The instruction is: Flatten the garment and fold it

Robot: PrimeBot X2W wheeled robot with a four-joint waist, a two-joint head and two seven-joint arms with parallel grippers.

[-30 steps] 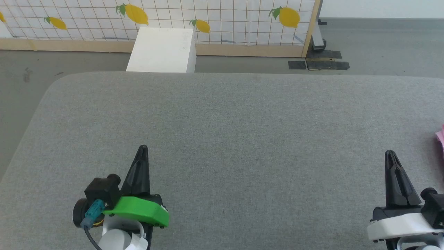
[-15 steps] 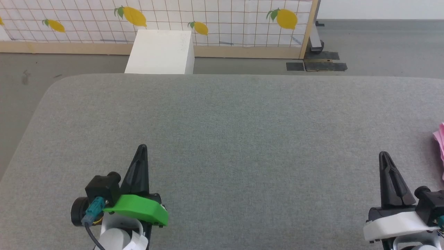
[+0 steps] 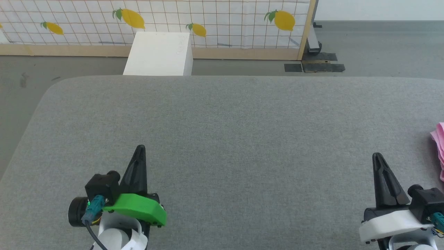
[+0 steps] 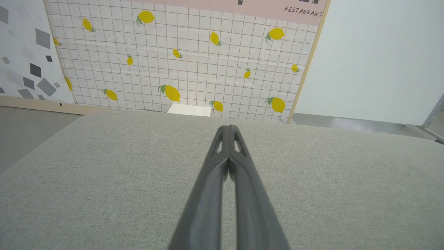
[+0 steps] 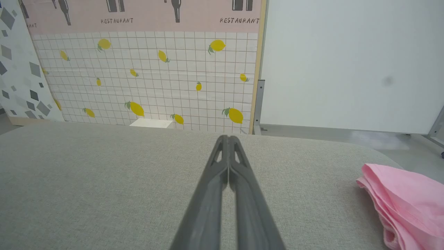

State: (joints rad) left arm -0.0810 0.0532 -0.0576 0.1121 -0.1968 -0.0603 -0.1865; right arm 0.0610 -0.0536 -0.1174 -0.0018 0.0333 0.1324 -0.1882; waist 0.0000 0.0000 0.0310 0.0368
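You have bare grey tabletop (image 3: 222, 139) open between the left gripper (image 3: 140, 147) and the right gripper (image 3: 376, 154) and on to its far edge; the bunched pink garment (image 3: 438, 146) lies near the right gripper's outer side; a white box (image 3: 158, 53) stands beyond the far edge.

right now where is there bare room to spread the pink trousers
The grey table is bare from its far edge by the white box down to between the left gripper and right gripper. Crowded at its right edge, where the garment lies bunched.
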